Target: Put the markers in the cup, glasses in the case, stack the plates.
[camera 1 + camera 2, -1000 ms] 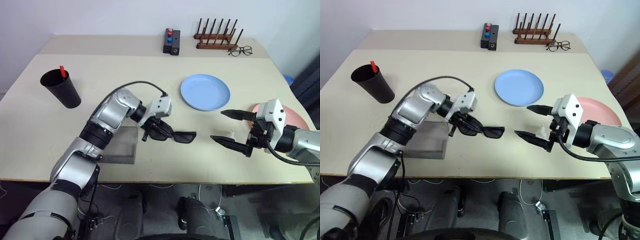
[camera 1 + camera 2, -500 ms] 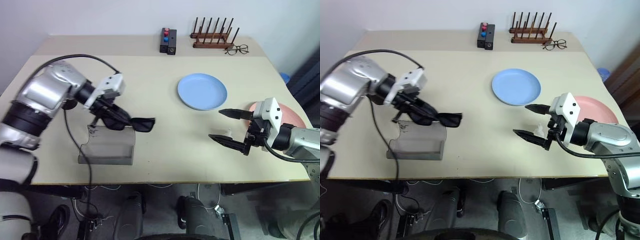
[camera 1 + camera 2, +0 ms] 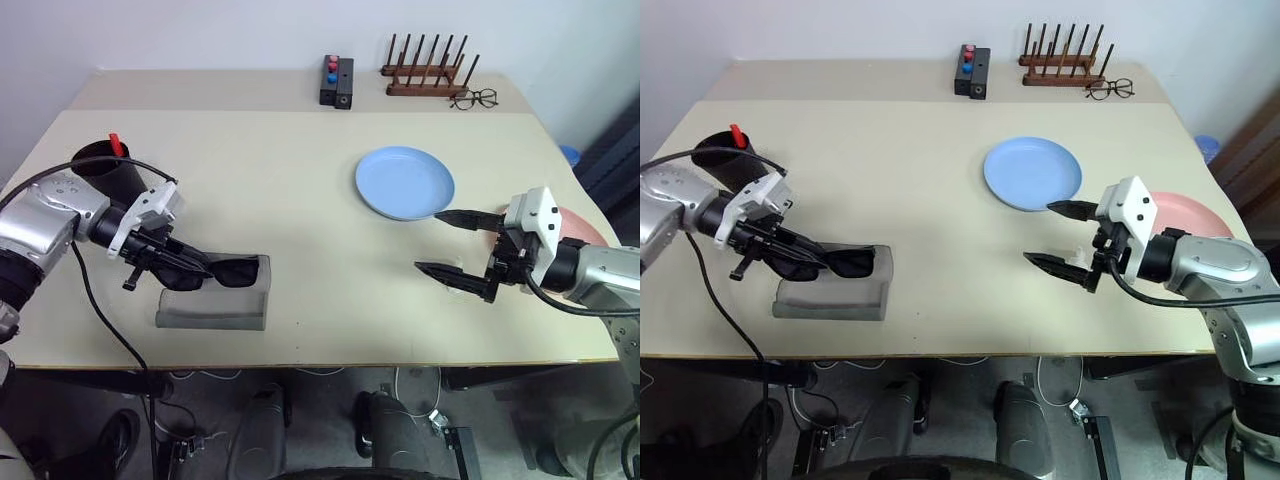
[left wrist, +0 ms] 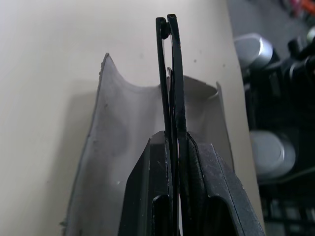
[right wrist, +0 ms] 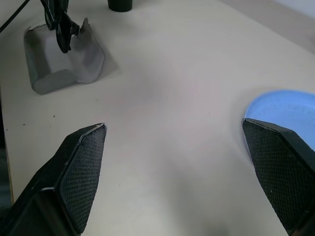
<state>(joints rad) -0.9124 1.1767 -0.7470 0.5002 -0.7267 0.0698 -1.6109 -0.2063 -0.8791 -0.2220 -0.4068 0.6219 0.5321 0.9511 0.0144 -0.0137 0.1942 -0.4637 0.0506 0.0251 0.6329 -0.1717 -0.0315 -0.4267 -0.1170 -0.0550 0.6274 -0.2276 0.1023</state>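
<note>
Surface: a beige table (image 3: 300, 200), matte, with a seam across it near the far edge; the room's wall behind is plain white.
Left gripper (image 3: 170, 265): jaws pinched narrow on the sunglasses (image 3: 215, 271), which it holds level over the case (image 3: 215, 305).
Case: grey, lying open at the near left of the table, its trough facing up.
Right gripper (image 3: 455, 245): jaws spread wide, holding nothing, above bare table just near of the blue plate (image 3: 405, 182).
Pink plate (image 3: 1190, 215): at the right edge, partly hidden behind the right arm, apart from the blue one.
Cup (image 3: 105, 170): dark, far left, with the red-capped marker (image 3: 114, 145) standing in it.
Far edge: a black box with red and blue buttons (image 3: 337, 81), a wooden peg rack (image 3: 430, 75), and wire-framed spectacles (image 3: 478, 98) beside the rack.
White marker: cannot be made out.
</note>
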